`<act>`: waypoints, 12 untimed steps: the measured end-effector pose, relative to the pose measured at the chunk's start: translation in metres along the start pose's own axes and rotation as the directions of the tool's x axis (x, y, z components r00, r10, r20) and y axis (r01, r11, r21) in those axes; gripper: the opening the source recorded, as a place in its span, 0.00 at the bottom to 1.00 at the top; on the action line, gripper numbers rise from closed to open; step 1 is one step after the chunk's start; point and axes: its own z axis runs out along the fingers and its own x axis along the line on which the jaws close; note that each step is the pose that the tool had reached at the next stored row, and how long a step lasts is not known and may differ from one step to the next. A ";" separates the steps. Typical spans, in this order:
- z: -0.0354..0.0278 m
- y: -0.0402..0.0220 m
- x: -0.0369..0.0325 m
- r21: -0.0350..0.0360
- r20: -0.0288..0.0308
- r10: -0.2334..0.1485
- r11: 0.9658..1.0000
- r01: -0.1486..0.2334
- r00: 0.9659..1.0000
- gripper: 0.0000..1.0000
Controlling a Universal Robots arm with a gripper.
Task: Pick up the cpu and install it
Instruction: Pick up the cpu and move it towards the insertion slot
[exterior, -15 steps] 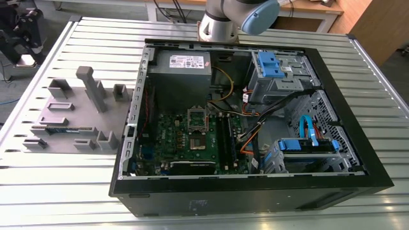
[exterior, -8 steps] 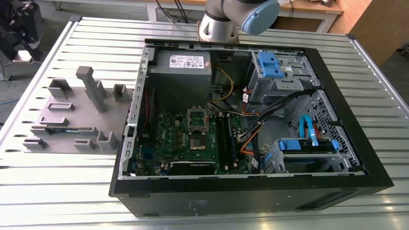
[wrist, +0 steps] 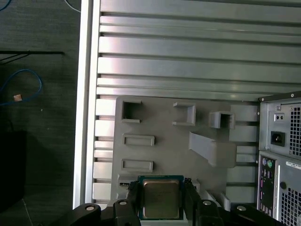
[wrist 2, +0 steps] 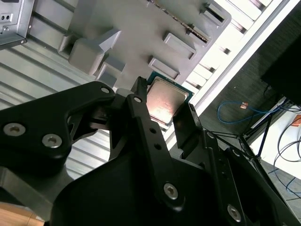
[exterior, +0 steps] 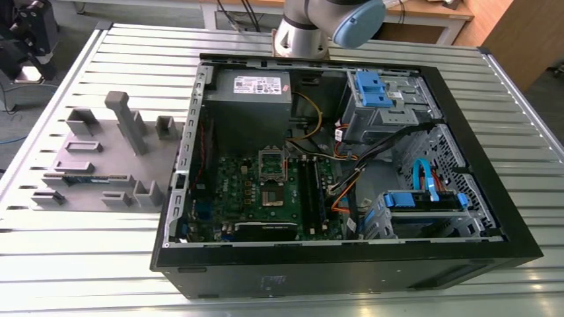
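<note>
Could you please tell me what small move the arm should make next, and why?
Probably shift across toward the open computer case: the gripper grips the cpu by its edges above the grey fixture, while the motherboard socket sits inside the case.

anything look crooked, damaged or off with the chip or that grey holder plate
Nothing stands out. The small square silver-topped cpu is held squarely in the black gripper, its edges in line with the gripper's sides, over the grey moulded holder plate, which lies flat on the slatted metal table.
</note>
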 end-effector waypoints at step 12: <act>0.0003 -0.0002 -0.0090 0.000 0.000 0.000 1.000 0.000 1.000 0.47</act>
